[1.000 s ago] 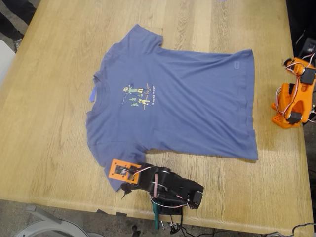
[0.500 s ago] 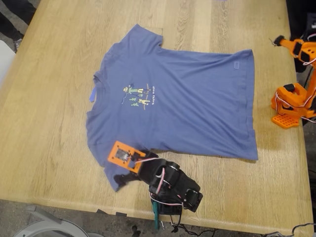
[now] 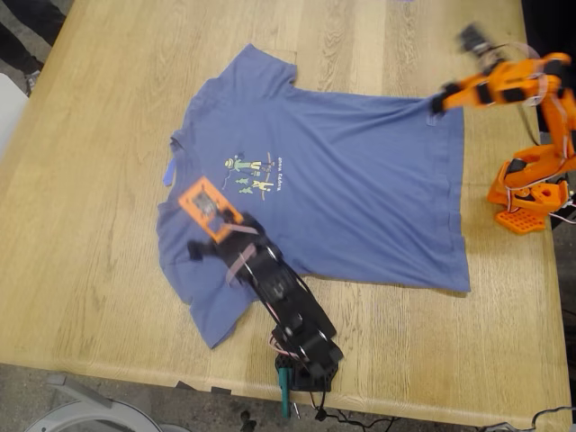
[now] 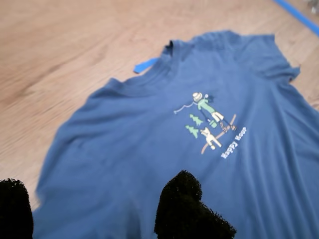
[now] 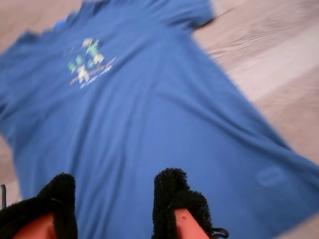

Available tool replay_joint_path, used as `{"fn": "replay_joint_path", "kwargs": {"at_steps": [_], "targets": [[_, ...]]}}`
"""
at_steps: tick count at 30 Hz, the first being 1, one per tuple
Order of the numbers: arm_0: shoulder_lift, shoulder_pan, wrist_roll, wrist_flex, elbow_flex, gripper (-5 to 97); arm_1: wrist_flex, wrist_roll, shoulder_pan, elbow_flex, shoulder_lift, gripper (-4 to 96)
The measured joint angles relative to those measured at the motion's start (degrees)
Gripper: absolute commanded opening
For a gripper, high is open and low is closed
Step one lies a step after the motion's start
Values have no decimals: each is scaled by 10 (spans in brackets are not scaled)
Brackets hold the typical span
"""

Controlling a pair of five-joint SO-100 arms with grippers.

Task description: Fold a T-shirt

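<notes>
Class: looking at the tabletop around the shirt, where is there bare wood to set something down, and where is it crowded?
Bare table lies beyond the T-shirt collar at the exterior view's left, and along the top edge. The exterior view's right and bottom edges are crowded by arm bases.

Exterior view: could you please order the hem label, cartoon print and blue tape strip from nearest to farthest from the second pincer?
1. Small outlined hem label, beside my second pincer.
2. Colourful cartoon print, on the chest.
3. Blue tape strip, by the collar, exterior view's left.
</notes>
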Motion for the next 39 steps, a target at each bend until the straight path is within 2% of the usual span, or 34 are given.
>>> {"fn": "replay_joint_path", "kwargs": {"at_steps": [5,15,20,24,28,34,39], "targets": [[-60,22,15,-170,91,433,-63,3,-98,-48,-134,246],[-210,-40,46,-476,203,474,-43,13,-159,-431,-491,239],[-331,-43,56,-567,186,457,-35,19,-184,-491,-555,236],[-466,-47,58,-613,105,457,-62,24,-199,-503,-592,226],[-606,-58,59,-634,-10,468,-65,24,-200,-586,-659,223],[-808,-66,66,-635,-221,478,-14,28,-199,-701,-735,223],[-934,-67,66,-601,-388,487,5,33,-204,-724,-756,223]]}}
